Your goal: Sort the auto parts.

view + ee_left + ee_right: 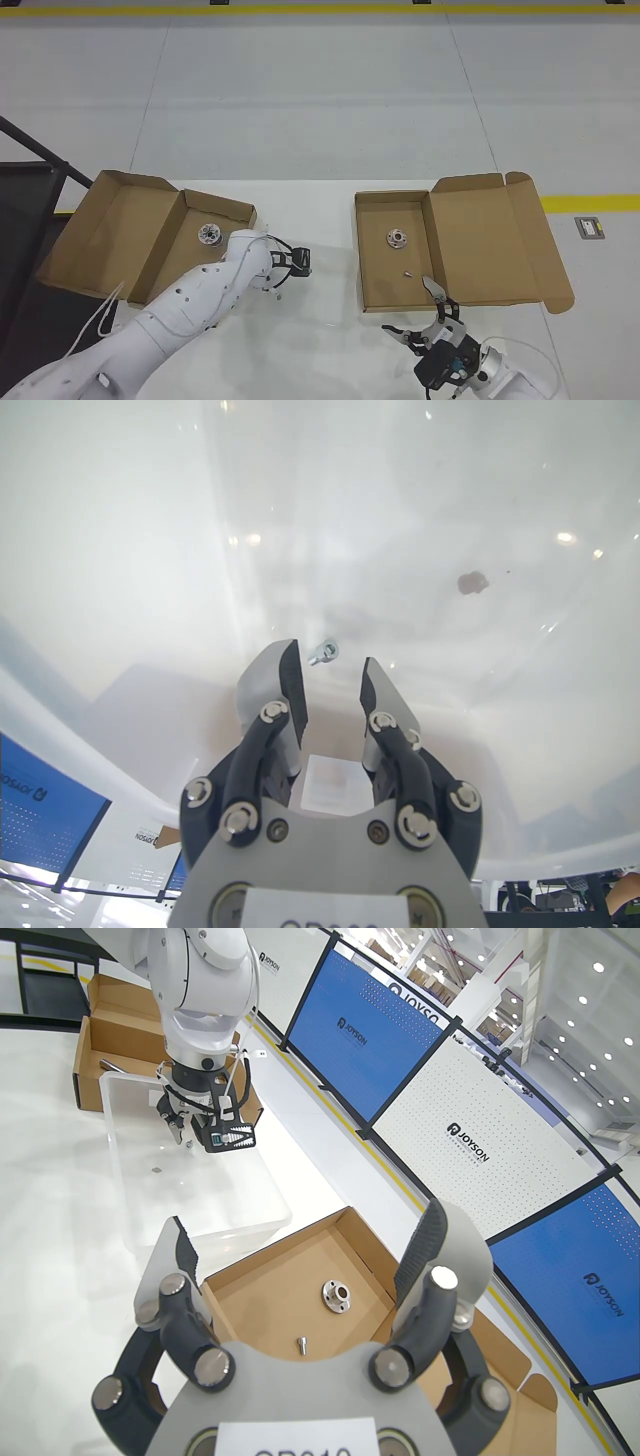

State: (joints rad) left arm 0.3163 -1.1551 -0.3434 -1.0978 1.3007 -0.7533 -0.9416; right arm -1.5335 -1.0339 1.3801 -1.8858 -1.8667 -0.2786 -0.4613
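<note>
Left gripper, frame centre, fingers apart by small bolt; right gripper, lower right, fingers wide apart.

Logo print on blue panels

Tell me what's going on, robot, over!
Left end effector open, above clear tray, small bolt just ahead, not gripped. Right end effector open by cardboard box holding flange. Nothing seen blocking the bolt.
</note>
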